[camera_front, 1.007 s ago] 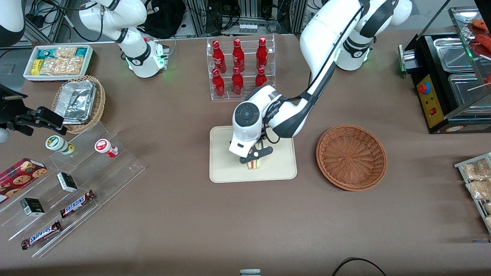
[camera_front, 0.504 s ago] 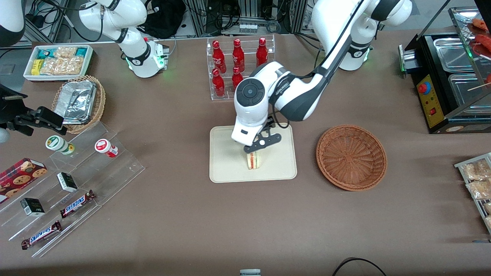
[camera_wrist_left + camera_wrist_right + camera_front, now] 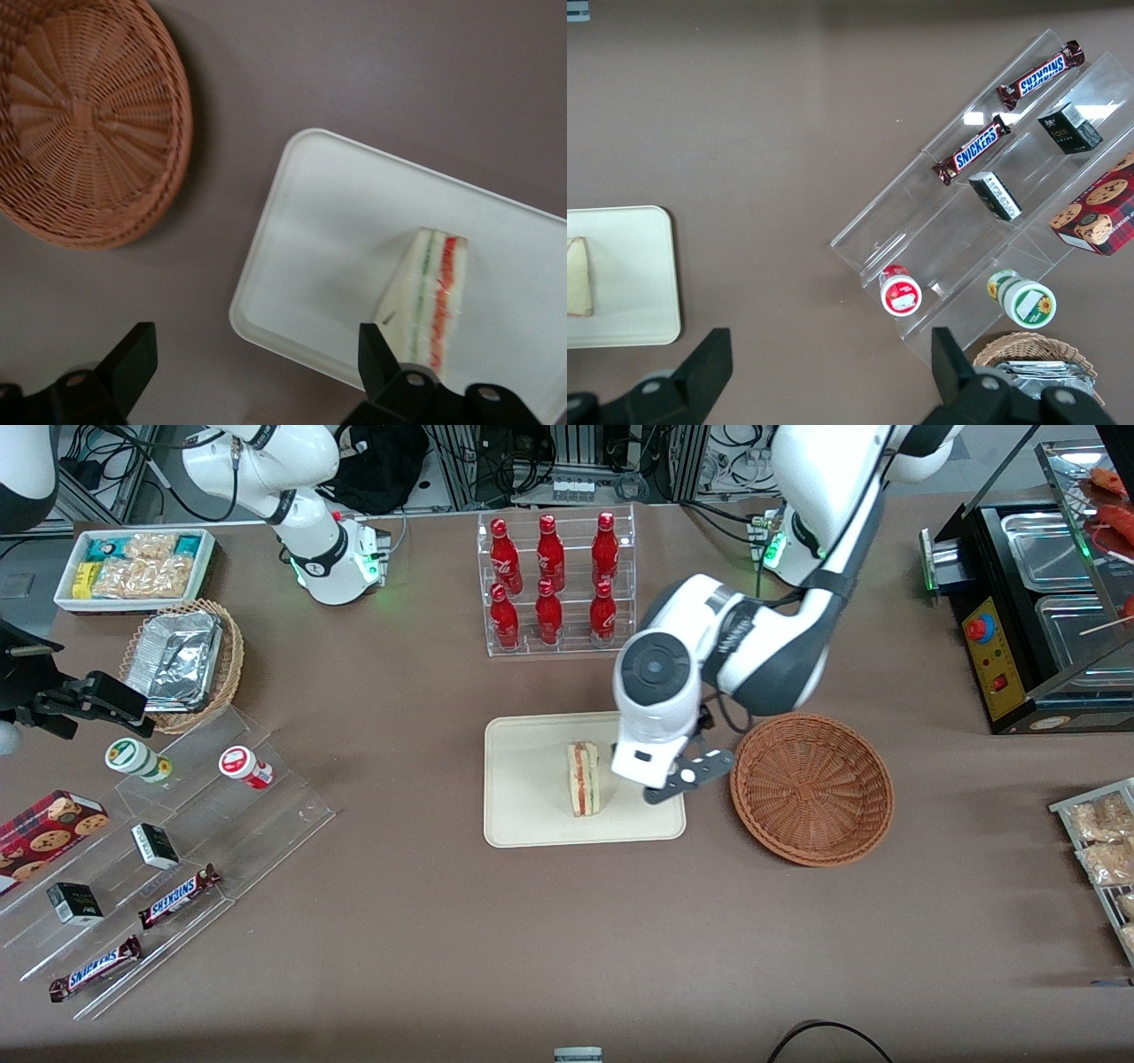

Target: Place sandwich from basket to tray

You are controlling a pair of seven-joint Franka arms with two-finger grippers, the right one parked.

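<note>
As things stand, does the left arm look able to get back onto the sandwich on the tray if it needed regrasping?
Probably yes. The gripper hangs open above the tray edge nearest the basket, and the sandwich stands alone beside it with nothing between them.

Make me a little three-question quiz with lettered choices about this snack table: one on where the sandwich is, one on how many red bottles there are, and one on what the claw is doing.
1. Where is the sandwich?
A. in the brown basket
B. on the cream tray
C. on the bare table

2. How many red bottles stand in the clear rack?
A. four
B. six
C. eight

3. What is the claw doing?
A. open, holding nothing
B. shut on the sandwich
C. shut on a bottle

Answers:
1 B: the wedge rests on the tray, while the basket beside it holds nothing.
2 B: two rows of three.
3 A: in the wrist view its fingers stand wide apart above the tray's edge nearest the basket, with nothing between them.
</note>
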